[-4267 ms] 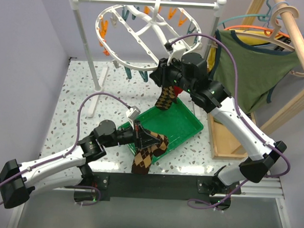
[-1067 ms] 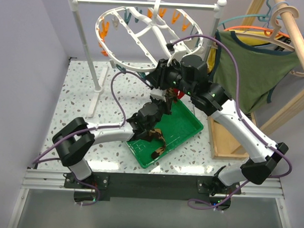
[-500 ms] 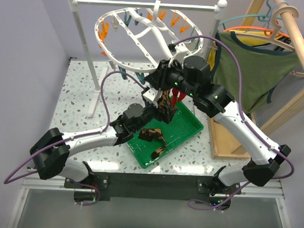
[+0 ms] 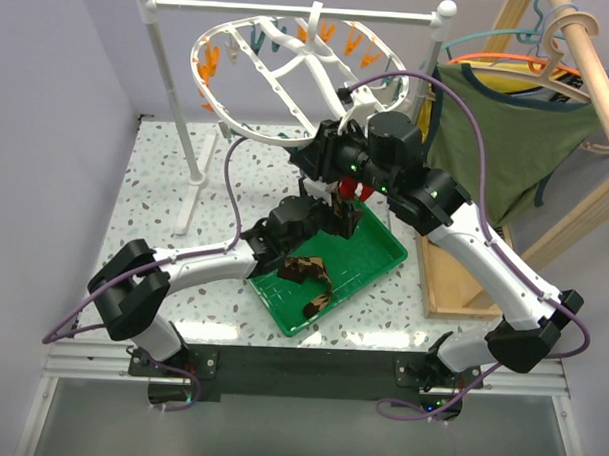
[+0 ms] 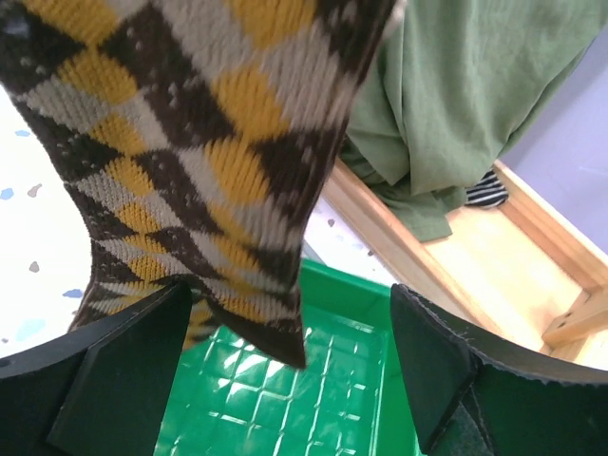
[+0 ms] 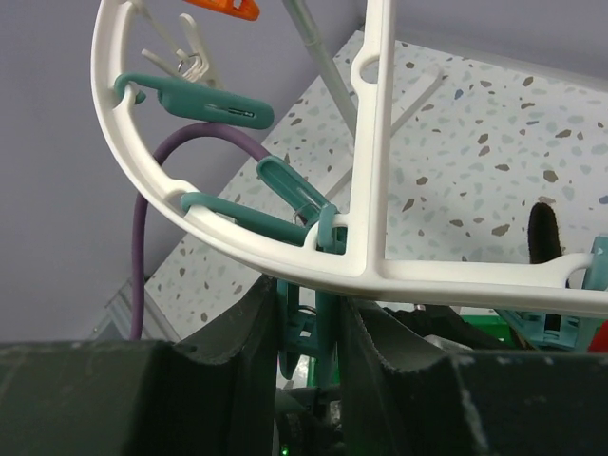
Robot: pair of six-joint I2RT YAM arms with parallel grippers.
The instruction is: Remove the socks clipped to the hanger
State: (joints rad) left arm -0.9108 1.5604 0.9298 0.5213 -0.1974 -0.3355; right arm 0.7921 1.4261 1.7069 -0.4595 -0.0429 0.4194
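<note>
1. Two pincers are working at the near rim of the hanger [image 4: 256,134], which is hanging tilted from the rail [image 4: 292,5] above the bench [image 4: 165,213].
2. My right pincer [image 6: 312,332] is reaching up under that rim and squeezing a teal peg [image 6: 326,318]. Its jaws are standing almost together, with the peg pinched between them.
3. My left pincer [image 5: 290,309] is gaping wide below it and gripping nothing.
4. A checkered sock [image 5: 190,161] is dangling between the left fingers [image 5: 123,370], its tip hanging over the green tray [image 5: 323,408]. I cannot tell whether it is brushing the left-hand pad.
5. I cannot tell which peg is holding this sock.
6. A second sock [image 4: 305,270], also checkered, is lying crumpled inside the tray.
7. A red sock [image 4: 359,193] is hanging just beside the dangling one, under my right wrist.
8. A green top [image 5: 465,95] is hanging well off to the right.
</note>
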